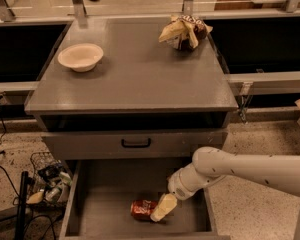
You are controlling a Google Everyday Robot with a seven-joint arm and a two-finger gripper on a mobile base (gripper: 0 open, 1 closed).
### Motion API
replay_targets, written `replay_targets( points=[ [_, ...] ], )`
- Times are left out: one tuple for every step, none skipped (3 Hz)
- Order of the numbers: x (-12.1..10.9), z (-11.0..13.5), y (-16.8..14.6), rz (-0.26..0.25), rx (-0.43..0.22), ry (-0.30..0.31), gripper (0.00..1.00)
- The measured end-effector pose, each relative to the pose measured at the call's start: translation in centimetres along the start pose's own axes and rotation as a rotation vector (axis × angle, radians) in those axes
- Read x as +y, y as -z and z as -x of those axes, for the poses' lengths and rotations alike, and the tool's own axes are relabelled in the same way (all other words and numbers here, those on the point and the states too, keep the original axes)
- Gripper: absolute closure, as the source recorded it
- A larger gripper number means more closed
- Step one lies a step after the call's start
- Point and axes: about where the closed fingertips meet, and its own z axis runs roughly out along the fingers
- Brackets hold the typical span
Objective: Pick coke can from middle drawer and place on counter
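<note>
Bench [140, 84]: broad flat matte grey cabinet top, seen from above and front. L rear of it: shallow round white bowl [80, 57], upright. R rear, near the back edge: crumpled tan and brown snack bag [184, 31]. The two sit well apart, w/ bare grey top between.

Under the top: a dark open slot, then a grey drawer front [85, 145] w/ a black handle [136, 143] at centre, closed.

Middle drawer [107, 201]: wide shallow grey drawer box, standing open toward the camera, w/ flat floor and low side walls in view.

Coke can [141, 209]: small red aluminium soda can w/ white lettering. It lies on its side on the drawer floor, about midway across and toward the front, long axis roughly L–R. It is clear of both side walls and, as far as visible, rests on the floor, not lifted.

Arm [250, 171]: white, rounded segments. It comes in from the R edge of view and angles down into the drawer, inside the R wall.

Tool [161, 210]: cream-coloured, down at the can's R end and overlapping it on the camera side (that end of the can is hidden behind it). State: cannot tell whether it's clamped on the can or only against it.

Floor L of the cabinet: black wire basket [50, 181] of mixed small items, dark cables beside it.
</note>
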Motion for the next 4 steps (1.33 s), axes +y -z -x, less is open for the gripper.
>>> replay_targets(
  points=[
    [-0.1, -0.2, -0.3, -0.001, 0.005, -0.006, 0.0],
    [-0.3, -0.8, -1.4, -0.007, 0.022, -0.026, 0.0],
    [-1.2, -2.8, -3.6, -0.01, 0.023, -0.099, 0.0],
    [-1.2, -2.8, -3.6, -0.01, 0.023, -0.099, 0.0]
  ],
)
